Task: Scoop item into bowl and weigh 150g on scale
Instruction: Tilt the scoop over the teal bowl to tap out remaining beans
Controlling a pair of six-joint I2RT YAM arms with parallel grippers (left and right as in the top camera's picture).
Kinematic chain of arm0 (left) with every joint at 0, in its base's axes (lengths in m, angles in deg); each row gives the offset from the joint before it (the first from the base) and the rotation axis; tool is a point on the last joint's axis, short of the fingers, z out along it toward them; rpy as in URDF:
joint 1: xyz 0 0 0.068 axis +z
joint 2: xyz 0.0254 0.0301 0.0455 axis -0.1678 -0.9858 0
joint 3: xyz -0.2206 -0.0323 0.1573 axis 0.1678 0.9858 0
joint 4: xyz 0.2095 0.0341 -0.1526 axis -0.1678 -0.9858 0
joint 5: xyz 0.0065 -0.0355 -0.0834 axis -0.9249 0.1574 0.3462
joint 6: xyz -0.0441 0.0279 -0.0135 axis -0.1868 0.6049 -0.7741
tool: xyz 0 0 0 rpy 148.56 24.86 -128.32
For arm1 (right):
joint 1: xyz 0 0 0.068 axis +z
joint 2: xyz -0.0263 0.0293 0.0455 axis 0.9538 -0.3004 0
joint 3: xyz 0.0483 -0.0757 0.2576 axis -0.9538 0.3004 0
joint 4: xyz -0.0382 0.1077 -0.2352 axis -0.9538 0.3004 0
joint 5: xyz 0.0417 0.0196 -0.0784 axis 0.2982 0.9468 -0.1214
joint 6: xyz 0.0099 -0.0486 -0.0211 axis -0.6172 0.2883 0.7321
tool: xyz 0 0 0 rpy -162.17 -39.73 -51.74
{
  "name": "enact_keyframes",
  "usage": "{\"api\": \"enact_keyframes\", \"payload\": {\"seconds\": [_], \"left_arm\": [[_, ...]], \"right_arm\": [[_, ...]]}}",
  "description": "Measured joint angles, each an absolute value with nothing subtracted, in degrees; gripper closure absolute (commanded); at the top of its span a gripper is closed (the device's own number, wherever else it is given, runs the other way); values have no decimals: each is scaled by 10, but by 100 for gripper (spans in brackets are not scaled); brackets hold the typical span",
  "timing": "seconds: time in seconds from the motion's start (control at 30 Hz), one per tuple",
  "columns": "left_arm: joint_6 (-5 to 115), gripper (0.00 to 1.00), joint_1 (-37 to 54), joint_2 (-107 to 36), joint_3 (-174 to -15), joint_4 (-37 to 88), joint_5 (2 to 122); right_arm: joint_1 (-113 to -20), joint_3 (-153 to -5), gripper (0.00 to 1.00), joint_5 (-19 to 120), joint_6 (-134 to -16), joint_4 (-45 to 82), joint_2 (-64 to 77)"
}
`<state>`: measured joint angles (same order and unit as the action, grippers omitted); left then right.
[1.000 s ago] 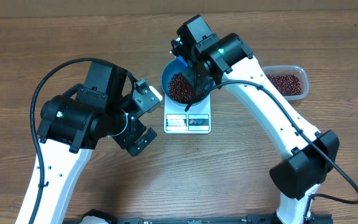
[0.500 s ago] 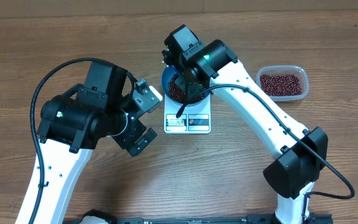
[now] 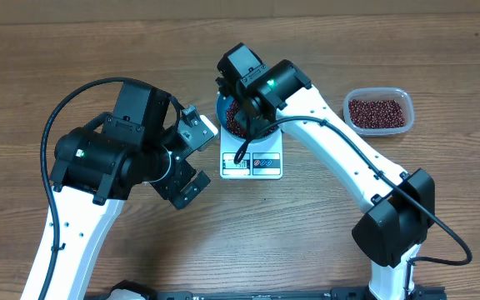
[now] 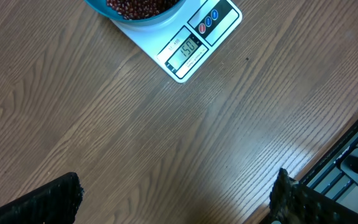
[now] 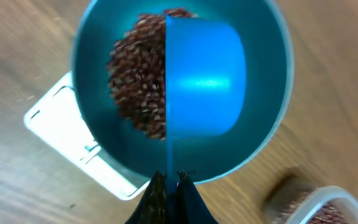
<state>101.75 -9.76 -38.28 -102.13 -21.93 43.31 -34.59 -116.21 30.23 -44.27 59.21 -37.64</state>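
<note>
A wood-grain counter (image 3: 73, 50) carries two white and black robot arms, seen from overhead. The left arm (image 3: 98, 158) bends in from the near left edge, and the left jaws are spread wide and grasp nothing, hanging above bare wood just left of the scale. The right arm (image 3: 340, 150) reaches from the near right corner across to the middle of the counter, its wrist over the bowl. The right jaws are clenched on the thin handle of a blue scoop (image 5: 207, 81).

The white square scale (image 4: 194, 46) sits at the centre of the counter, and its display (image 4: 185, 51) on the near edge shows digits that read 150 in the left wrist view. The round blue bowl (image 5: 266, 124) stands on the scale and covers most of its platform. A clear plastic tub (image 3: 408, 108) lies well apart to the right, on the far side of the right arm, with a layer of beans in it.

The scoop is down inside the bowl, turned on its side with its cup against the right half. The dark red-brown beans (image 5: 138, 93) lie heaped in the left half of the bowl, touching the scoop's rim.
</note>
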Motion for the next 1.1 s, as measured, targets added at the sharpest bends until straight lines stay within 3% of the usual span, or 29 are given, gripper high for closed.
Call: {"api": "enact_keyframes", "payload": {"seconds": [0.47, 1.1], "left_arm": [[1018, 1, -98, -383, -1021, -220, 433], [1018, 0, -98, -383, -1021, -220, 433]], "right_arm": [[-350, -1162, 96, 346, -450, 596, -376], [-468, -1187, 96, 535, -460, 626, -376]]}}
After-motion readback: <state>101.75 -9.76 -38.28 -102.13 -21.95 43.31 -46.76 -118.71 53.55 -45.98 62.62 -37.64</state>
